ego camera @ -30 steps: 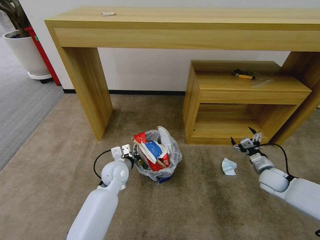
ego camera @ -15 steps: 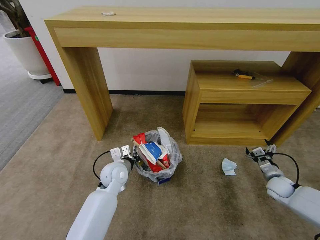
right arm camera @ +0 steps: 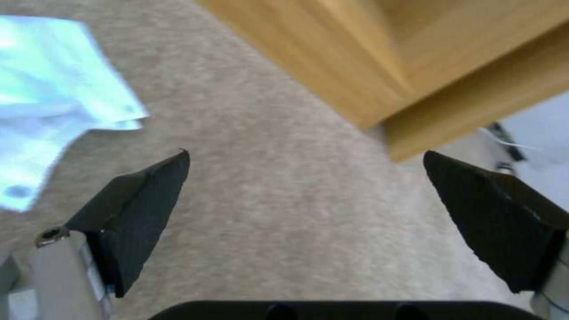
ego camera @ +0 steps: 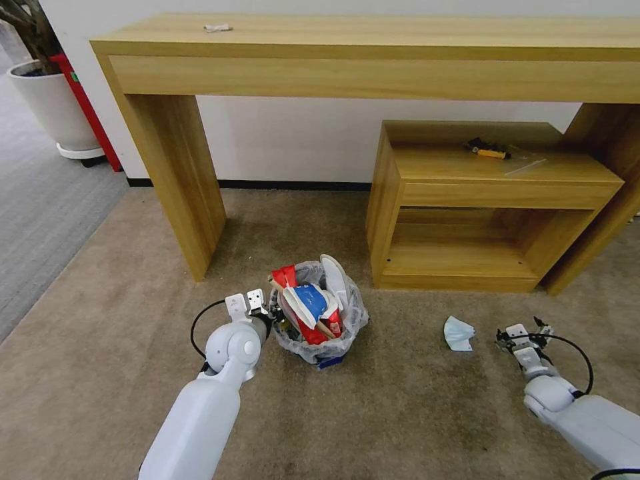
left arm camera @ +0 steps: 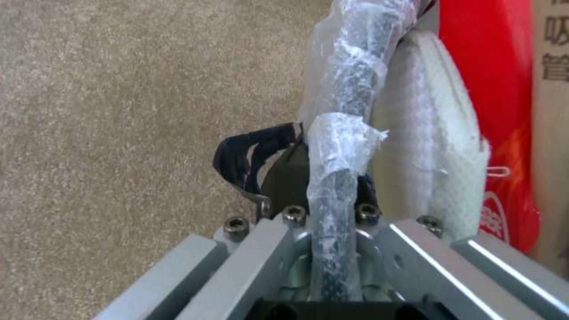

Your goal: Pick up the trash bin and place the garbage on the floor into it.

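One pale blue mask (ego camera: 458, 333) lies on the beige floor (ego camera: 400, 413) in the head view, just beside the right pincer (ego camera: 525, 331) toward the trash bin (ego camera: 319, 313), which is heaped with litter and held at its rim by the left pincer (ego camera: 265, 312). Left wrist view: that pincer (left arm camera: 323, 195) is clamped on the bag-wrapped bin rim (left arm camera: 346, 89). Right wrist view: the pincer (right arm camera: 308, 213) is spread wide over bare carpet, the mask (right arm camera: 53, 102) outside one fingertip (right arm camera: 148, 195).

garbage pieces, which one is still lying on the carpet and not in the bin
The pale blue mask. It lies flat on the beige carpet beside the open right tool; the wrappers and slipper sit in the trash bin, whose rim the left tool grips.
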